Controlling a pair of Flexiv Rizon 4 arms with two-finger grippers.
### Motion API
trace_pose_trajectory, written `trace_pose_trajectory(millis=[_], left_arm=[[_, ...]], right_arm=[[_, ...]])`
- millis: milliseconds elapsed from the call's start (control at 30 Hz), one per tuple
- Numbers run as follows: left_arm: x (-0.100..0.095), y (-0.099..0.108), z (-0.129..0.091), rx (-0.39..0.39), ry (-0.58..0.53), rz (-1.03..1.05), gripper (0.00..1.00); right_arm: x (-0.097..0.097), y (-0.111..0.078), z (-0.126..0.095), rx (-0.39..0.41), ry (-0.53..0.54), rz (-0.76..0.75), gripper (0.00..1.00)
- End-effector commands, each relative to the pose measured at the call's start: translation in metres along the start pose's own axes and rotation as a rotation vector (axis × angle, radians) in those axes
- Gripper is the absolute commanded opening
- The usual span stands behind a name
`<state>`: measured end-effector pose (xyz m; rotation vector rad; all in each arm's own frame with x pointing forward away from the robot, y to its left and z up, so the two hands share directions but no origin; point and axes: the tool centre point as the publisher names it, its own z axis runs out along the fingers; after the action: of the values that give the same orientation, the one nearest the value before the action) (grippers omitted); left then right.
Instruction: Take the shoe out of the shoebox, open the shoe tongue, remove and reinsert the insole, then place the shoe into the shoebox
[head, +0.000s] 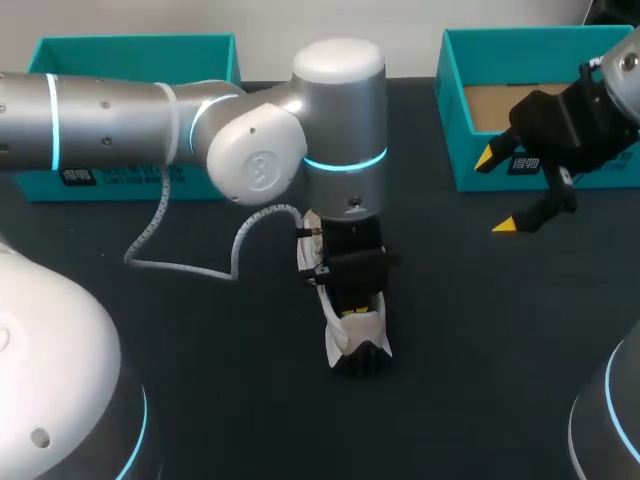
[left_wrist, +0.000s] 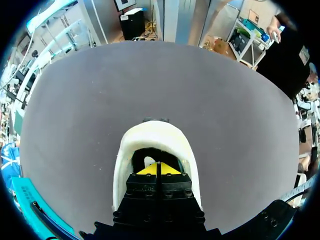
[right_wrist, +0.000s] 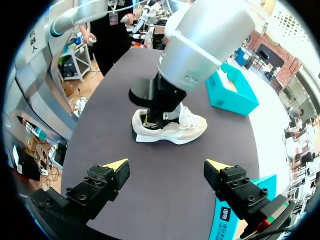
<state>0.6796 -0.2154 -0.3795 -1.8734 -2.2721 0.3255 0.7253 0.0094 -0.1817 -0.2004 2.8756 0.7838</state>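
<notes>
A cream shoe (head: 357, 338) with a black heel lies on the dark table near the middle. My left arm reaches past the middle, and its gripper (head: 352, 310) points down into the shoe's opening. In the left wrist view the left gripper (left_wrist: 156, 169) is shut, its yellow tips together over the black inside of the shoe (left_wrist: 154, 134); whether they pinch anything thin is hidden. My right gripper (head: 497, 192) hangs open and holds nothing, in front of the teal shoebox (head: 455, 120) at the back right. The right wrist view shows the right gripper (right_wrist: 166, 166) well short of the shoe (right_wrist: 172, 129).
A second teal box (head: 130, 55) stands at the back left, partly behind my left arm. A grey cable (head: 190, 266) from that arm loops over the table to the left of the shoe. Bare dark tabletop lies between the shoe and the right gripper.
</notes>
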Motion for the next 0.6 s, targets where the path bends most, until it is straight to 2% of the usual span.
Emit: trace_pose_trajectory(millis=[33, 100, 200, 367, 600], left_arm=[[-0.009, 0.007, 0.023, 0.001, 0.043, -0.006, 0.00], [-0.004, 0.007, 0.021, 0.002, 0.045, -0.007, 0.00], [0.001, 0.005, 0.005, 0.004, 0.010, -0.004, 0.00], [-0.001, -0.002, -0.013, 0.017, -0.035, 0.027, 0.00], [-0.014, -0.009, 0.005, 0.035, -0.032, 0.043, 0.00]], right_arm=[[-0.001, 0.000, 0.001, 0.002, 0.002, 0.001, 1.00], [-0.001, 0.000, 0.001, 0.002, 0.002, 0.001, 1.00], [-0.001, 0.000, 0.001, 0.002, 0.002, 0.001, 1.00], [-0.001, 0.000, 0.001, 0.002, 0.002, 0.001, 1.00], [-0.001, 0.000, 0.001, 0.002, 0.002, 0.001, 1.00]])
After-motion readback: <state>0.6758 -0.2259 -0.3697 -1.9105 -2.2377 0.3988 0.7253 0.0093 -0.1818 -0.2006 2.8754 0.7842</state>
